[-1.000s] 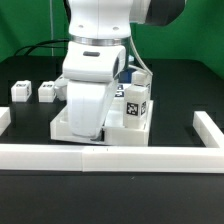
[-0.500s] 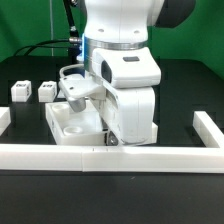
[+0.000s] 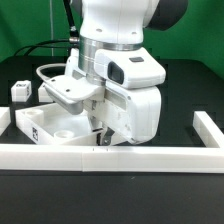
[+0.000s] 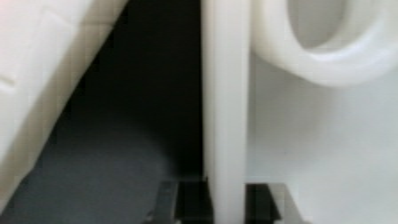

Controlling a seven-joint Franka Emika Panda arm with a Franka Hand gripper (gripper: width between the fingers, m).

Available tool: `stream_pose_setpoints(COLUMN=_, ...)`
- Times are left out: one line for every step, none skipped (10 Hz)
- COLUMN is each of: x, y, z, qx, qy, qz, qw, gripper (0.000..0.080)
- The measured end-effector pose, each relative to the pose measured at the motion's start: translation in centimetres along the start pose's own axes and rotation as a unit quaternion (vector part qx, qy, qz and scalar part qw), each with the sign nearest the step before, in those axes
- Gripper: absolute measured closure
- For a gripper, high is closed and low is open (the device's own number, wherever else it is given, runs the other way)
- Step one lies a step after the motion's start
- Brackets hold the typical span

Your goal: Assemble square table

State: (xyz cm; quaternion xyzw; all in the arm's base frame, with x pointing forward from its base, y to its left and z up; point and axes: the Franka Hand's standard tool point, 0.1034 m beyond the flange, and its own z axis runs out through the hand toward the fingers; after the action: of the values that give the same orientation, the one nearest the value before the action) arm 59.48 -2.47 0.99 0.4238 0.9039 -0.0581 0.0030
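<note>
The white square tabletop (image 3: 45, 124) lies near the front border wall, turned at an angle, with a round corner socket (image 3: 63, 133) showing. My gripper (image 3: 102, 136) is low at its right edge, largely hidden by the hand. In the wrist view my gripper (image 4: 228, 205) is shut on the tabletop's raised rim (image 4: 228, 110), with a dark finger (image 4: 192, 203) on each side of it. A round socket (image 4: 317, 50) shows beside the rim. One small white tagged leg (image 3: 20, 92) stands at the exterior view's left. Other legs are hidden behind the arm.
The long low white border wall (image 3: 120, 158) runs along the front, with a side piece running back at the exterior view's right. Black cables (image 3: 40, 45) trail at the back left. The arm's body fills the middle of the exterior view.
The tabletop has slid and turned toward the exterior view's left, held by its rim. The arm has rotated, and its wrist now covers the second leg at the left.
</note>
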Motion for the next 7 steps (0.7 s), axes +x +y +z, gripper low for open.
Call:
stream_pose_setpoints(x=1.6, y=0.9, z=-0.2, qx=0.021, qy=0.004, qz=-0.038, qw=0.999, gripper=0.0742)
stream_pose_setpoints(x=3.8, y=2.5, z=-0.5, qx=0.052, qy=0.018, qz=-0.074, qw=0.996, gripper=0.0742)
stream_pose_setpoints(x=6.0, y=4.3, z=-1.0, qx=0.072, qy=0.037, qz=-0.082, qw=0.993, gripper=0.0742)
stream_pose_setpoints(x=7.6, y=5.6, z=-1.4, qx=0.090, qy=0.056, qz=-0.100, qw=0.989, gripper=0.0742)
stream_pose_setpoints(x=8.7, y=6.3, z=-1.7, qx=0.098, qy=0.071, qz=-0.130, qw=0.984, gripper=0.0742)
stream_pose_setpoints(x=8.6, y=5.6, z=-1.3, qx=0.100, qy=0.079, qz=-0.163, qw=0.978, gripper=0.0742)
stream_pose_setpoints(x=8.4, y=5.4, z=-1.2, qx=0.099, qy=0.084, qz=-0.186, qw=0.974, gripper=0.0742)
